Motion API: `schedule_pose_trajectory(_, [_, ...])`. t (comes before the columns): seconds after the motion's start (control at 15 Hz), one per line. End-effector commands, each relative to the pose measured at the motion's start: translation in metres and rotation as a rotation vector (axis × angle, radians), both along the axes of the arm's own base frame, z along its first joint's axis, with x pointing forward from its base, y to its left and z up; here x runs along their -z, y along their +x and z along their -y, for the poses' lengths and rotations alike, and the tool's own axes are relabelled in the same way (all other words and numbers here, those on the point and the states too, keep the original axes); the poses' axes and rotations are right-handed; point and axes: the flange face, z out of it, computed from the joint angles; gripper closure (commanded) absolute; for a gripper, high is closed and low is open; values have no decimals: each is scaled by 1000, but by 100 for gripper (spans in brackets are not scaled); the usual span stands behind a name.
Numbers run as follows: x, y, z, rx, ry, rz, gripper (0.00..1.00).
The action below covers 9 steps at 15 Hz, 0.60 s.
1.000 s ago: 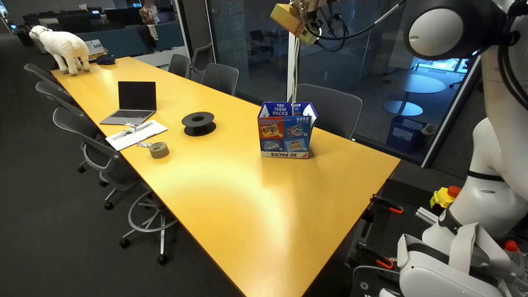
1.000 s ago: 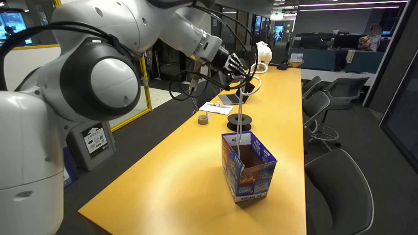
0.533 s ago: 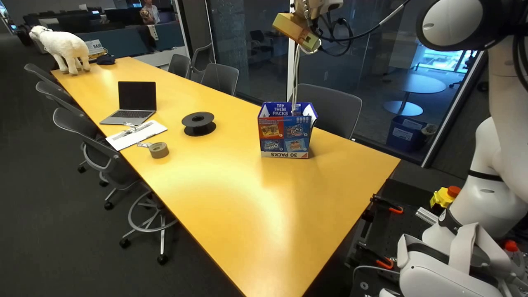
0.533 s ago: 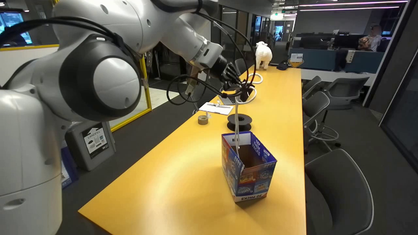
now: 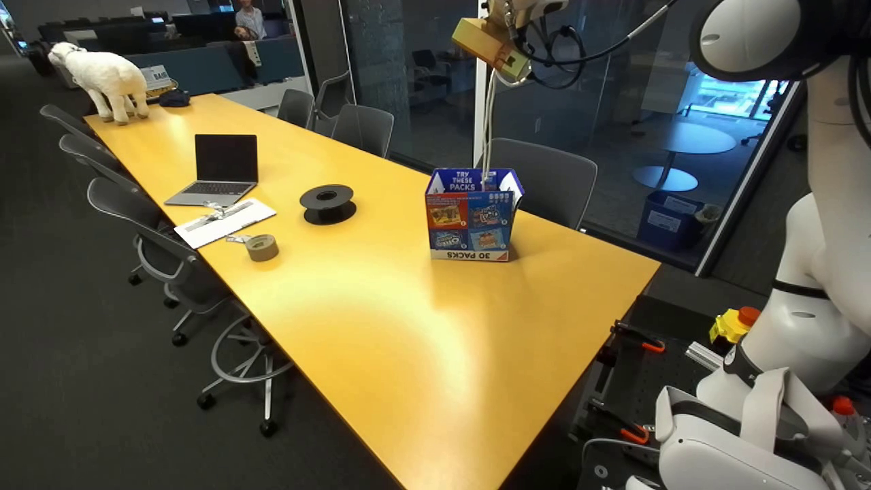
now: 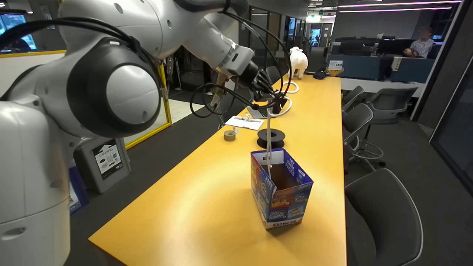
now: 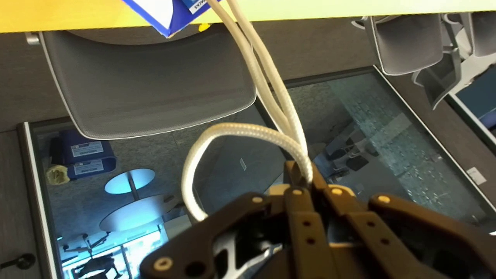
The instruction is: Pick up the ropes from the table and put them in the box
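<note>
A cream rope (image 7: 241, 129) is pinched between the fingertips of my gripper (image 7: 300, 172) in the wrist view. One part curls out in a loop; two strands hang down. The gripper (image 6: 274, 93) is shut on the rope, high above the table. In both exterior views the strands (image 5: 488, 129) (image 6: 269, 136) hang down into the open top of the blue snack box (image 5: 469, 221) (image 6: 282, 207). Their lower ends are hidden behind the box wall. A box corner (image 7: 170, 23) shows in the wrist view. In an exterior view a gold-coloured block (image 5: 491, 49) hides the fingers.
On the yellow table (image 5: 381, 327) stand a black spool (image 5: 328, 204), a tape roll (image 5: 262, 248), a clipboard (image 5: 224, 222) and a laptop (image 5: 224, 173). A white toy sheep (image 5: 105, 78) stands at the far end. Grey chairs (image 6: 384, 214) line the edges.
My gripper has come down a little, mostly in the first half second, and stays almost still since. The hanging rope has sunk with it and shifted slightly. The box has not moved.
</note>
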Motion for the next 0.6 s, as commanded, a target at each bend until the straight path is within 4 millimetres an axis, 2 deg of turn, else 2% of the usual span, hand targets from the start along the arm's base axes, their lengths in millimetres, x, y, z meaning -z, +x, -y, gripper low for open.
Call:
schedule_pose_trajectory(0.0, [-20, -1, -1, -5, -39, 2, 99])
schedule_pose_trajectory(0.33, [-16, -4, -5, -53, -16, -37, 99])
schedule_pose_trajectory(0.4, [53, 36, -6, -54, 21, -60, 99])
schedule_pose_trajectory(0.47, [61, 40, -9, -72, 34, -71, 99])
schedule_pose_trajectory(0.53, [80, 48, -11, -87, 55, -99, 99])
